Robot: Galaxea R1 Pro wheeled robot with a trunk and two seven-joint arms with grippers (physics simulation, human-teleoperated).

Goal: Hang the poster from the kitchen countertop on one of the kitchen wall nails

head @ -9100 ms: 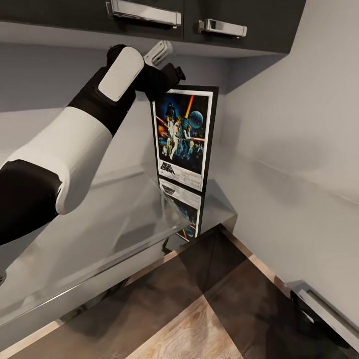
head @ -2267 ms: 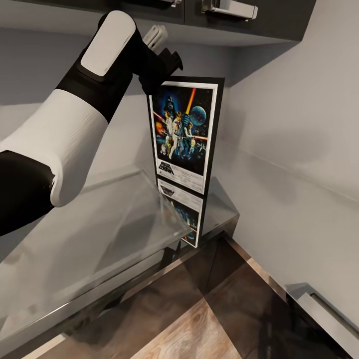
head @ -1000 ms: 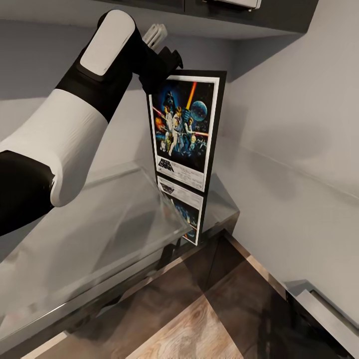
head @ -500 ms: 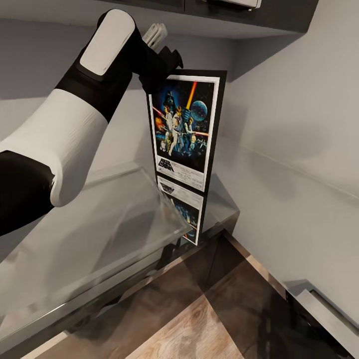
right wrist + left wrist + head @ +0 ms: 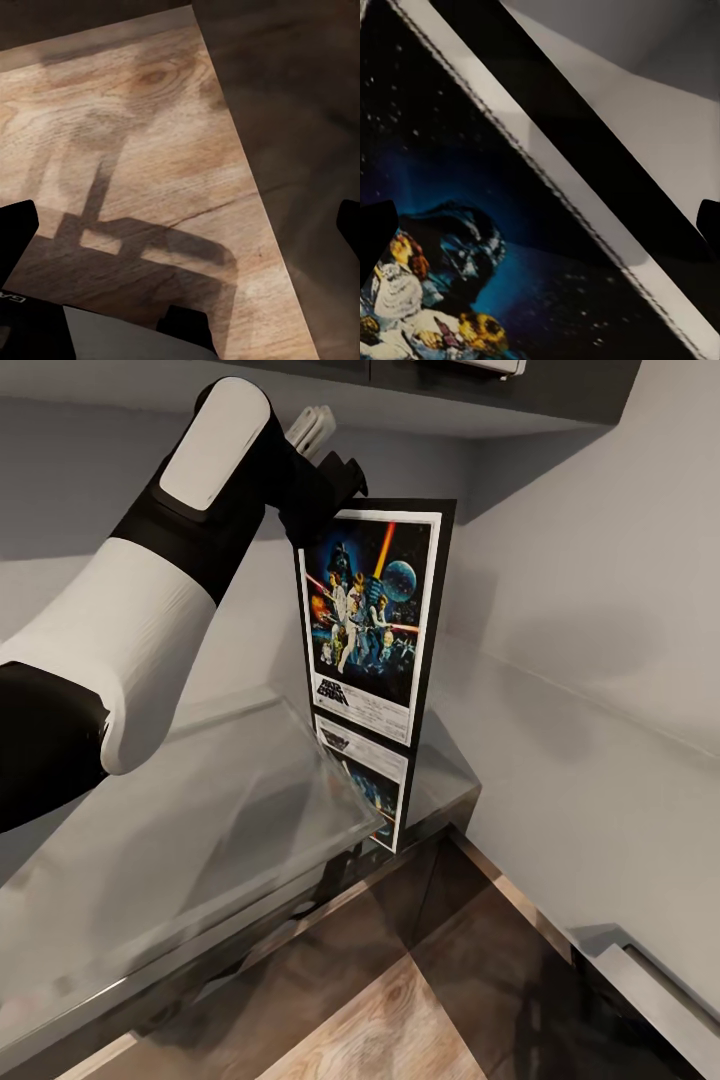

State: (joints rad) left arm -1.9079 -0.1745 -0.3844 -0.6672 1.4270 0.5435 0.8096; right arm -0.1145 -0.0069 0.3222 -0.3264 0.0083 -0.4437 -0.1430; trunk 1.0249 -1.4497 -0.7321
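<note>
While left end effector (image 5: 322,485) is open at poster (image 5: 372,618) top corner, poster upright above glossy surface (image 5: 200,830), right end effector (image 5: 180,225) over wood floor (image 5: 142,127), fingers spread apart.

The black-framed poster with white inner border and dark blue figure artwork (image 5: 472,247) lies diagonally, very close, before a pale grey wall (image 5: 660,120), with dark fingertips (image 5: 375,232) at both edges.

Soft, even light; the glossy desk (image 5: 200,810) mirrors the poster (image 5: 375,615). A dim shadow lies upper right. Left wrist view is blurred.
</note>
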